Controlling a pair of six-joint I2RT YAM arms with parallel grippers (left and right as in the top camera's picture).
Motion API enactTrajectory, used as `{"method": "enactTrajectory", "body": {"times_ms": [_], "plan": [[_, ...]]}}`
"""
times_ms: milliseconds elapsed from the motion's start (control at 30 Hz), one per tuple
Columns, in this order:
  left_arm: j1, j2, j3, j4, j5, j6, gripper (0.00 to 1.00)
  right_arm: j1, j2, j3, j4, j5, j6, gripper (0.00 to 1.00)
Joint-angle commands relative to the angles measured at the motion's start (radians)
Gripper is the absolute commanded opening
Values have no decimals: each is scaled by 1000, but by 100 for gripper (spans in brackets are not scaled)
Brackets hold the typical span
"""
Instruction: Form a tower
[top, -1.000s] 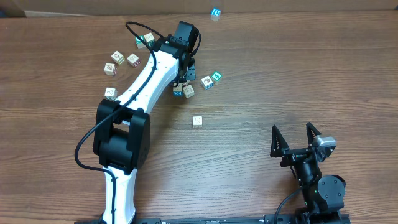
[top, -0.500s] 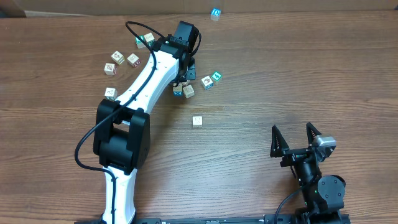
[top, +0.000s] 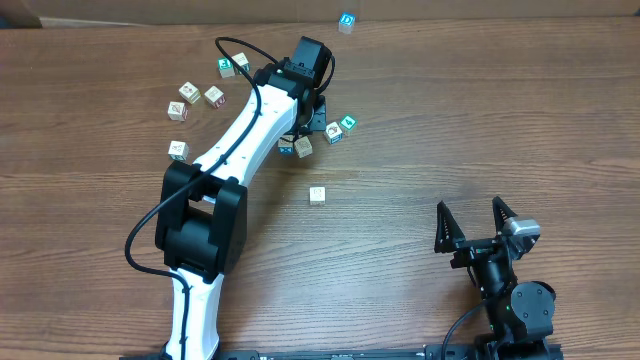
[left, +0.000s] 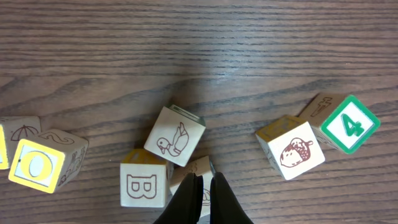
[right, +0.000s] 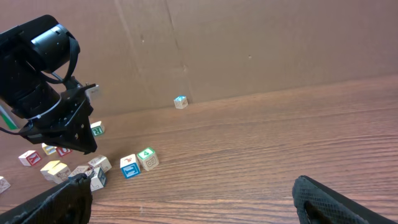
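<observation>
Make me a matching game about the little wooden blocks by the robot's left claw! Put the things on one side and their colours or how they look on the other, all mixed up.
Things:
1. small cream wooden cube with the number 4
2. small cream wooden cube with the letter O
3. small cream wooden cube with the duck picture
4. black left claw

Looks:
A. yellow frame
B. shut
C. green frame
D. brown line drawing, no coloured frame

Right pairs: 1-C, 2-A, 3-D, 4-B
</observation>
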Motion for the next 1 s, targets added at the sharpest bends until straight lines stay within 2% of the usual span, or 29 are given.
{"method": "enactTrajectory", "body": {"times_ms": [0,400,967], "plan": [[-8,19,3,3,12,7,4,-3,-12,-10,5,0,5,100],[-13,115,3,66,56,5,4,-3,-12,-10,5,0,5,100],[4,116,3,-47,-173,13,4,-3,-12,-10,5,0,5,100]]}}
